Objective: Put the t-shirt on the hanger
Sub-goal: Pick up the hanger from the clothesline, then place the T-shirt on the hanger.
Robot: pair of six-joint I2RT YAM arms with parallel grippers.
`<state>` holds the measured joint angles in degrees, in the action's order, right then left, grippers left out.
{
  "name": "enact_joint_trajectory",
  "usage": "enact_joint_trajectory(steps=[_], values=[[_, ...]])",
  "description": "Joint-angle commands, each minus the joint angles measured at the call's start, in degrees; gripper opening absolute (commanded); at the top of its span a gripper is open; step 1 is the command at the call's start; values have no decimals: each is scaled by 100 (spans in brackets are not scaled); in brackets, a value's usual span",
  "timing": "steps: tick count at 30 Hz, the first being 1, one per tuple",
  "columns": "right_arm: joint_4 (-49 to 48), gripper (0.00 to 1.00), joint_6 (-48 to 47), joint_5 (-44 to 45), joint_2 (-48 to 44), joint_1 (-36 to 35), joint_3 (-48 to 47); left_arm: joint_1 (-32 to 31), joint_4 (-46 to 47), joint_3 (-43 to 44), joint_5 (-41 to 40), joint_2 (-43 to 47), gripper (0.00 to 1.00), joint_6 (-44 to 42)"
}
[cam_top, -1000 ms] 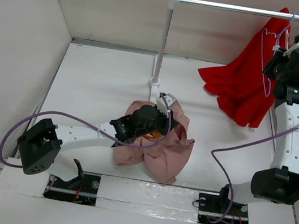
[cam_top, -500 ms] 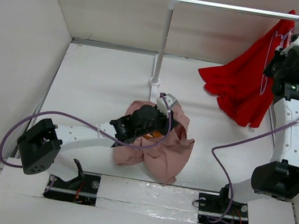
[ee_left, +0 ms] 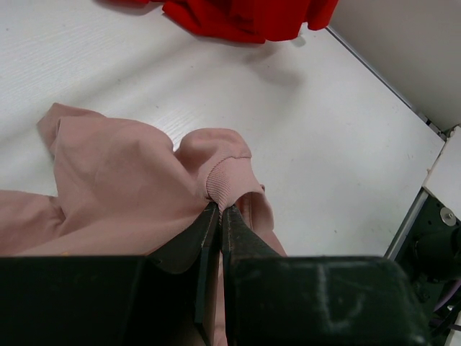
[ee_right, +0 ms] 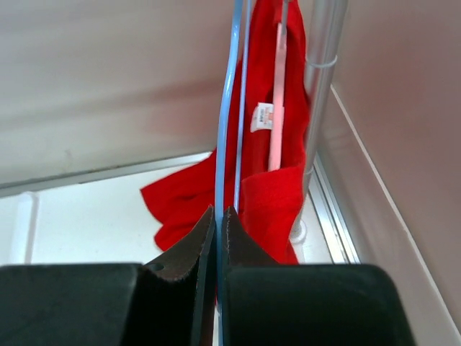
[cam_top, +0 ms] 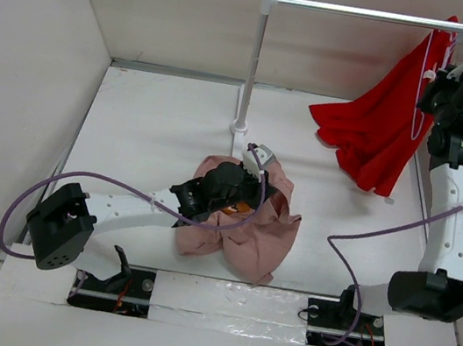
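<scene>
The dusty pink t-shirt (cam_top: 245, 227) lies crumpled on the table near the middle; it also shows in the left wrist view (ee_left: 122, 194). My left gripper (cam_top: 255, 166) is shut on its ribbed collar edge (ee_left: 225, 184). The thin pale hanger (cam_top: 423, 81) hangs in front of the red garment by the rail's right end. In the right wrist view its wire (ee_right: 229, 108) runs up from my right gripper (ee_right: 218, 213), which is shut on it. The right gripper (cam_top: 434, 78) is raised high at the far right.
A bright red garment (cam_top: 371, 134) hangs from the rail's right end down to just above the table. A white rack with a metal rail (cam_top: 365, 12) and post (cam_top: 253, 61) stands at the back. Walls enclose left, back and right.
The right arm has risen and moved toward the rail's right end with the hanger; the red garment shifted slightly. The left arm and pink shirt have not moved.
</scene>
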<state>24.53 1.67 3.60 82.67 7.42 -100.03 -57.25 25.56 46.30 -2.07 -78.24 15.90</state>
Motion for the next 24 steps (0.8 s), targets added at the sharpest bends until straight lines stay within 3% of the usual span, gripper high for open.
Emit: enact_joint_trajectory(steps=[1,8,16,24], values=[[-528,0,-9,-315,-515,-48,378,56,388,-34,110,124,0,-17],[-1082,0,299,-869,-1218,-171,1591,162,529,-113,180,142,0,80],[-1100,0,395,-1080,-2017,-793,2654,346,442,106,268,-42,0,124],[-548,0,650,-1493,-4222,-1726,4437,697,327,423,31,-385,0,475]])
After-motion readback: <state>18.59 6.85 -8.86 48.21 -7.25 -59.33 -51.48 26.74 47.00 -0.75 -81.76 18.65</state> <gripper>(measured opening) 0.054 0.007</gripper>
